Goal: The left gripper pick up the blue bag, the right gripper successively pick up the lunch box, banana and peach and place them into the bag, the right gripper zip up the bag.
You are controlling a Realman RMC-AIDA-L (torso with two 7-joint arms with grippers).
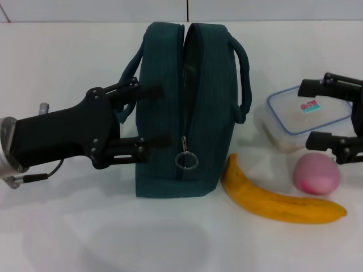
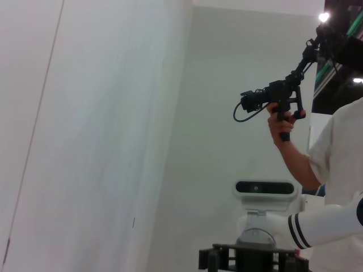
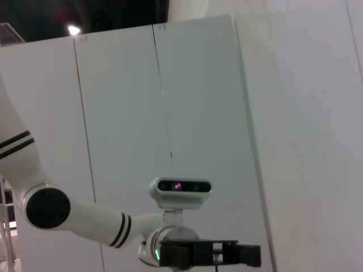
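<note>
The dark teal fabric bag (image 1: 187,110) stands upright mid-table, its zipper mostly undone. The left gripper (image 1: 156,116) reaches its side with fingers spread apart, one by the handle. The right gripper (image 1: 315,113) hangs open above the clear blue-rimmed lunch box (image 1: 303,116), behind the pink peach (image 1: 316,174) and yellow banana (image 1: 278,198)

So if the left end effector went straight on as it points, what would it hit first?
The bag: the left end effector points at its side, open fingers seemingly already at the fabric, though depth is unclear.
</note>
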